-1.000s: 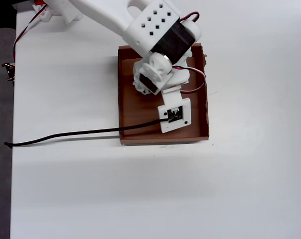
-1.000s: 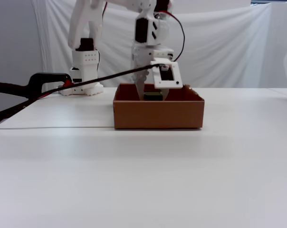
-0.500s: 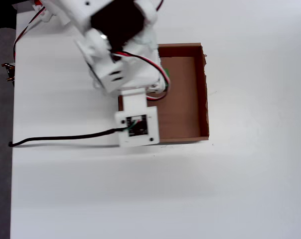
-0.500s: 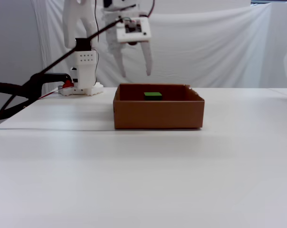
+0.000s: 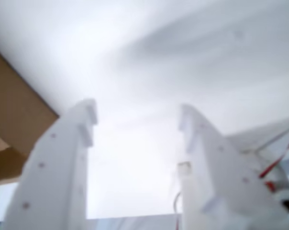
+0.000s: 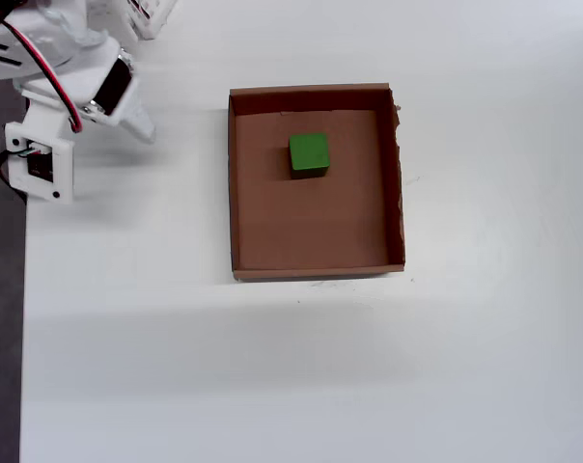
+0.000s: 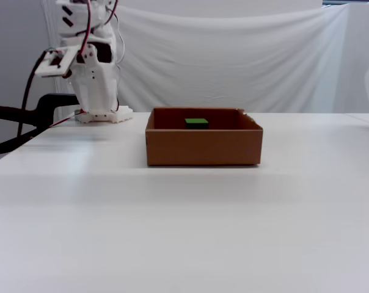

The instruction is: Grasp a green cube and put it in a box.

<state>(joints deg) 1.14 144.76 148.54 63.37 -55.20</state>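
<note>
The green cube (image 6: 309, 154) lies on the floor of the brown cardboard box (image 6: 317, 273), toward its far wall and touching nothing. In the fixed view only the cube's top (image 7: 197, 122) shows above the box's front wall (image 7: 203, 148). My arm (image 6: 65, 92) is folded back at the table's far left corner, well away from the box. In the wrist view my gripper (image 5: 137, 115) is open, with nothing between its white fingers (image 5: 72, 143). A corner of the box (image 5: 15, 110) shows at that view's left edge.
The arm's base (image 7: 102, 115) stands at the back left, with a black clamp and cable (image 7: 25, 116) beside it. The table's left edge (image 6: 22, 289) runs down the overhead view. A white curtain (image 7: 245, 55) hangs behind the table.
The gripper let go of the green cube inside the box and rose out of it. The arm then swung left and back over its base. The cube stays in the box.
</note>
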